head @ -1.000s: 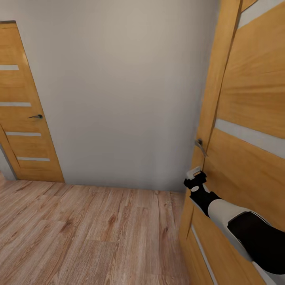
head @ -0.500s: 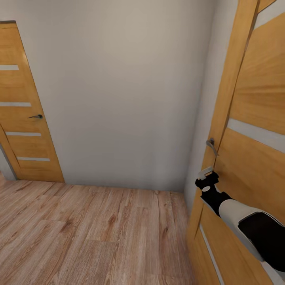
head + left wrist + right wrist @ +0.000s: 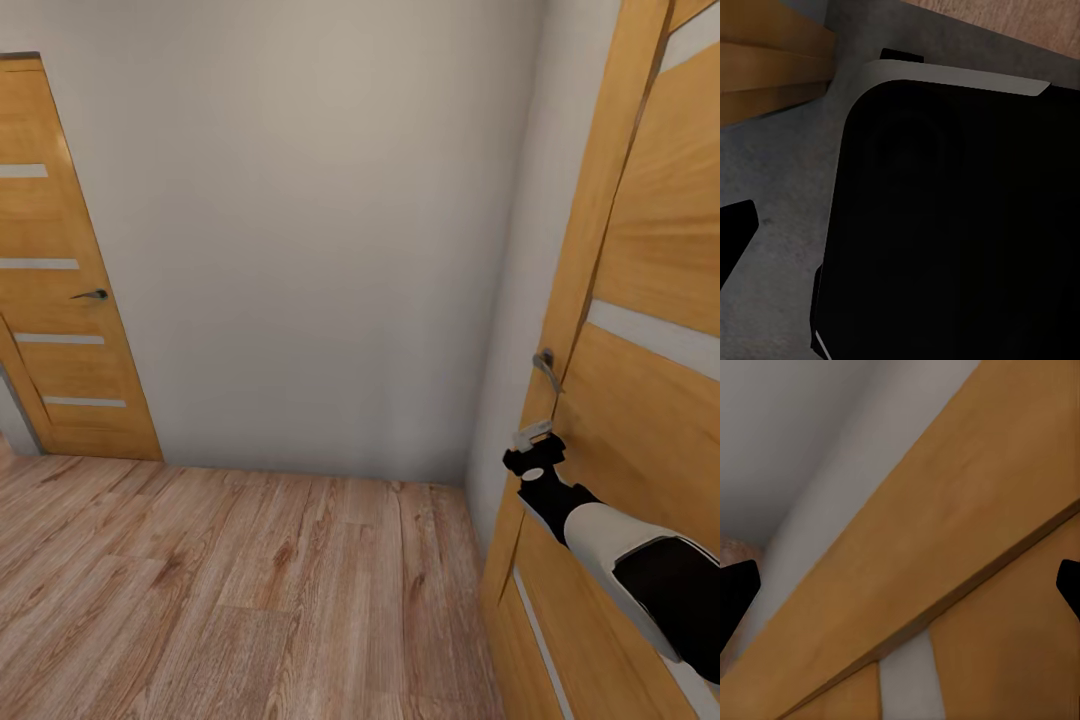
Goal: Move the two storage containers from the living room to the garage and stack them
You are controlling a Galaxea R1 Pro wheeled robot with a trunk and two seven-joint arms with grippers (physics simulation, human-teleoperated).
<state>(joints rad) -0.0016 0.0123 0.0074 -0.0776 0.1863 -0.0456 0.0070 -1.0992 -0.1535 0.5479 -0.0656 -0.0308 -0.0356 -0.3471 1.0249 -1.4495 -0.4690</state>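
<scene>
The storage containers are out of view. My right gripper (image 3: 532, 438) is at the free edge of an orange-brown wooden door (image 3: 650, 250) on the right, just below its metal lever handle (image 3: 545, 365). The right wrist view looks straight at that door (image 3: 967, 532), with the right gripper (image 3: 900, 585) open and its dark fingertips (image 3: 736, 592) far apart, nothing between them. In the left wrist view one dark fingertip (image 3: 733, 232) of the left gripper sits at the frame's edge over grey ground, beside a black part of the robot's body (image 3: 960, 225).
A pale grey wall (image 3: 320, 250) closes the hallway ahead. A second wooden door (image 3: 60, 300) with a lever handle (image 3: 92, 294) stands shut at the left. Light wood-plank flooring (image 3: 250, 580) runs between the two doors.
The right door has swung further to the right, showing more wall beside it. My right arm has moved right with its edge. The rest of the view holds still.
</scene>
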